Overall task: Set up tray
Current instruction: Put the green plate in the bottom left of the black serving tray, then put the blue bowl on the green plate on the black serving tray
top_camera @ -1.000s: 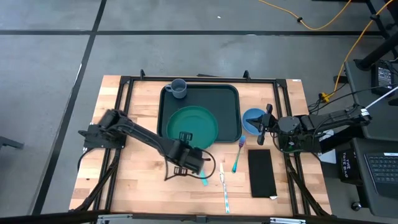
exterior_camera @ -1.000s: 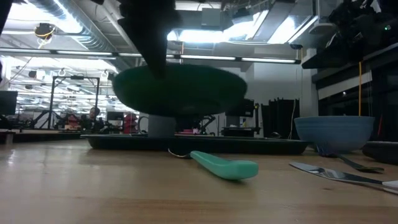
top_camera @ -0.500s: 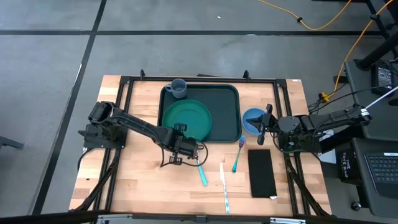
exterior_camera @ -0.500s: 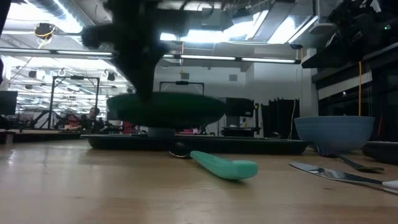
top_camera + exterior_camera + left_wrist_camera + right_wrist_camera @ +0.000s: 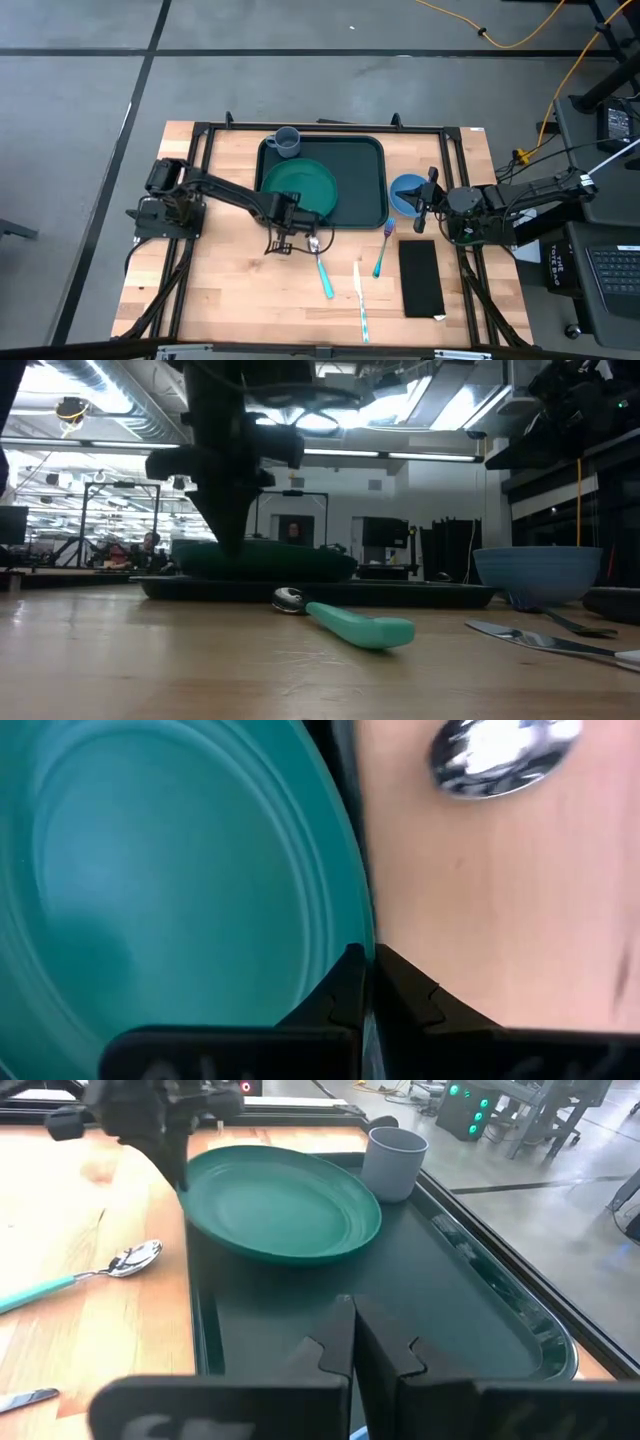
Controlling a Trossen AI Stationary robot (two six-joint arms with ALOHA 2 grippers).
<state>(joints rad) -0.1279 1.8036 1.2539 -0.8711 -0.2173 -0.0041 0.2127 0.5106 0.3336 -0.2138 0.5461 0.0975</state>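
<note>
The dark tray (image 5: 360,185) lies on the far middle of the wooden table. A round green plate (image 5: 297,188) sits low over its left half, nearly level in the low view (image 5: 265,557). My left gripper (image 5: 291,218) stands at the plate's near rim, shut on it, and also shows in the right wrist view (image 5: 165,1135). My right gripper (image 5: 425,196) waits shut above a blue bowl (image 5: 405,193), touching nothing. My left gripper pinches the plate's near rim (image 5: 358,935) between its two fingers, one over the plate's upper face and one outside it. The fingers come from above, pointing steeply down. The plate lies nearly level just over the tray's floor; whether it rests there I cannot tell.
A grey cup (image 5: 287,142) stands in the tray's far left corner. On the wood near the tray lie a teal-handled spoon (image 5: 322,265), a knife (image 5: 360,298), a teal fork (image 5: 383,250) and a black napkin (image 5: 420,277).
My left gripper has gone toward the table's far edge, a little to the left, and down, still shut on the plate. The plate has sunk from well above the tray to just over its floor. The spoon's bowl, which the gripper covered before, now shows.
</note>
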